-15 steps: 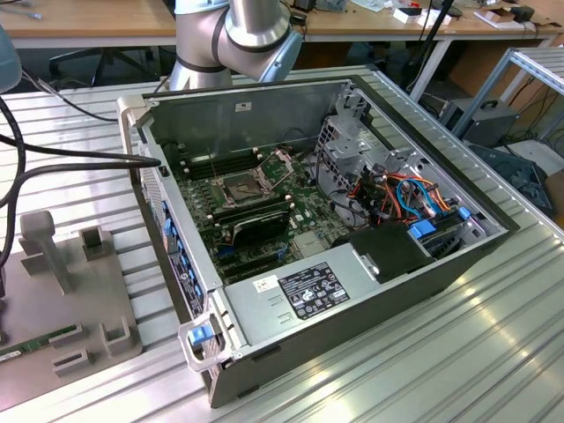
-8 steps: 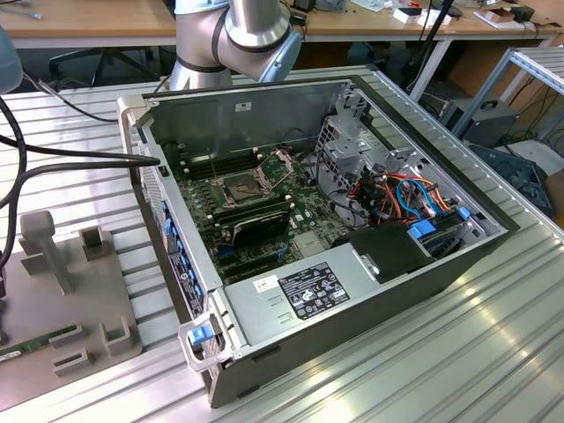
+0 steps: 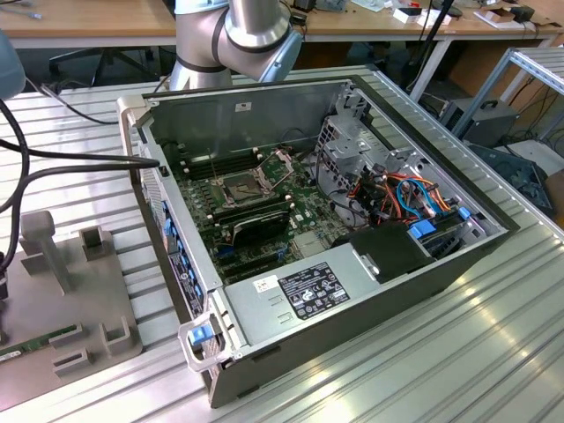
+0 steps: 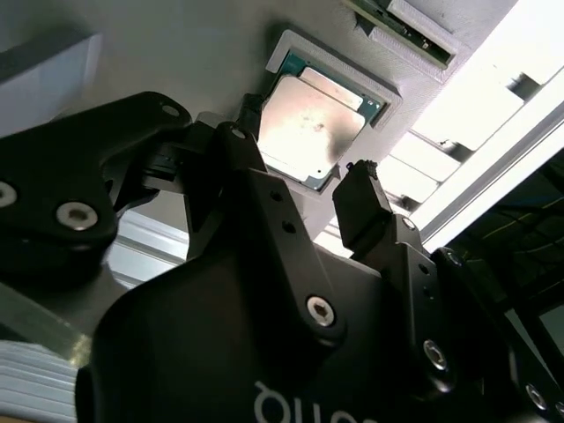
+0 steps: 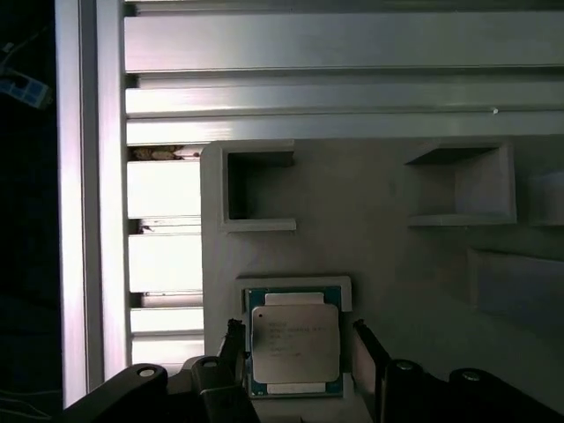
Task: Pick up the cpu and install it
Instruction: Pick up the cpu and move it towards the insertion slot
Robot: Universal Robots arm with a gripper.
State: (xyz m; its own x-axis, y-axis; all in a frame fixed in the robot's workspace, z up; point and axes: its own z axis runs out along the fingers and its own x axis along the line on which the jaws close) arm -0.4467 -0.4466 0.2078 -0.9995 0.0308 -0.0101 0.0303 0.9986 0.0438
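The cpu [image 4: 313,123] [image 5: 293,344] is a small square chip with a dull silver top. It lies flat in a shallow framed recess of the grey fixture plate [image 5: 379,264] [image 3: 88,300]. My gripper [image 4: 304,145] [image 5: 298,348] hangs open right over it, one black finger [image 4: 361,207] [image 5: 368,348] on each side of the chip. A narrow gap shows between the chip and the finger on one side. The motherboard's square socket [image 3: 240,187] stands open inside the computer case [image 3: 352,291].
The fixture plate has raised grey blocks [image 3: 40,242] and open pockets [image 5: 257,189], and holds a green memory stick [image 3: 35,339] [image 4: 397,26]. Ribbed aluminium table [image 3: 476,352] surrounds the case. Black cables [image 3: 79,157] run to the case's wall. Black memory sticks [image 3: 251,216] sit beside the socket.
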